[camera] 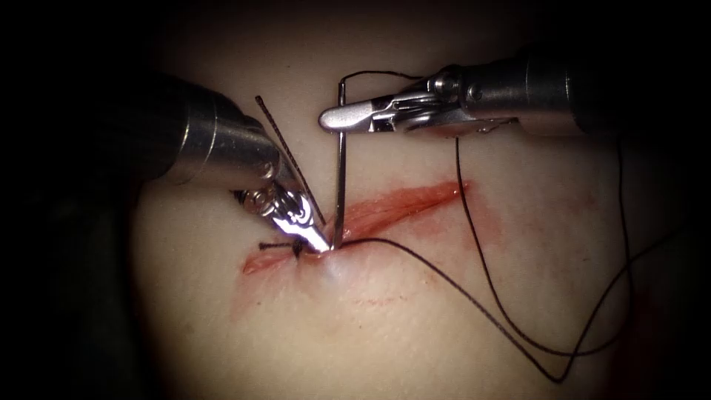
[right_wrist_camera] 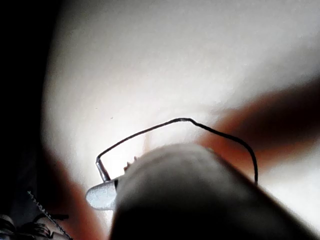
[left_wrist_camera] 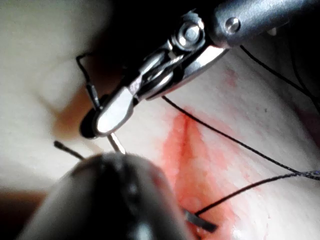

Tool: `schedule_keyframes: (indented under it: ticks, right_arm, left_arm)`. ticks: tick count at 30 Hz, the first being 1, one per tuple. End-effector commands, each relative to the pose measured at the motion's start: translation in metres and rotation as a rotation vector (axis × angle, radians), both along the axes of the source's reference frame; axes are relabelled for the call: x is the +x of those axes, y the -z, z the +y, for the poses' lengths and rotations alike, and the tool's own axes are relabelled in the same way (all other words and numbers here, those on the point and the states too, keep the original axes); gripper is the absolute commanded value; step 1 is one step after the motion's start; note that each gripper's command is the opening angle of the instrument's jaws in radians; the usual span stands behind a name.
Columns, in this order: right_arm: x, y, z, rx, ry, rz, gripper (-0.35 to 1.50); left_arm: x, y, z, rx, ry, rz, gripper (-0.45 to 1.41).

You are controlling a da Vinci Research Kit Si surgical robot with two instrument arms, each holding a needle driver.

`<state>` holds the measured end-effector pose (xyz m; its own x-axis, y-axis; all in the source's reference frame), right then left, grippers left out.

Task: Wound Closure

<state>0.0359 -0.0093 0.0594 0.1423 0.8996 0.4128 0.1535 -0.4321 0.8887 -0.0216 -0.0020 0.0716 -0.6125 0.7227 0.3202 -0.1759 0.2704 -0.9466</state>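
The curved needle (camera: pixel 339 178) stands upright over the tissue (camera: pixel 415 296). Its point meets the tissue at the near lip of the cut (camera: pixel 400 204), just right of a tied stitch (camera: pixel 297 248). My right tool (camera: pixel 329 118) is shut on the needle close to its thread end, above the cut. My left tool (camera: pixel 324 247) looks shut and holds nothing that I can see, its tip pressed on the tissue beside the needle's point. The right tool's jaws also grip the needle (left_wrist_camera: pixel 118 143) in the left wrist view. Thread (right_wrist_camera: pixel 175 121) leaves the needle's end (right_wrist_camera: pixel 102 170).
The black thread (camera: pixel 474 304) runs from the cut down to the right, loops back up and hangs under the right tool. A short cut end (camera: pixel 268 245) sticks out left of the stitch. Red fluid (camera: pixel 485 215) stains the tissue around the cut. A braided black thread tail lies along the left tool.
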Motion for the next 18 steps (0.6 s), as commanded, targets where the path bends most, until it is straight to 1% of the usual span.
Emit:
schedule_keyframes:
  ticks: [1, 18]
  right_arm:
    - [0.0011, 0.0001, 0.0000, 0.003, 0.006, 0.001, -0.35]
    - [0.0021, 0.0011, -0.0006, 0.047, 0.004, 0.038, -0.35]
  left_arm:
    - [-0.0005, -0.0005, -0.0001, 0.000, 0.000, 0.000, -0.45]
    - [-0.0005, -0.0005, -0.0001, 0.000, 0.000, 0.000, -0.45]
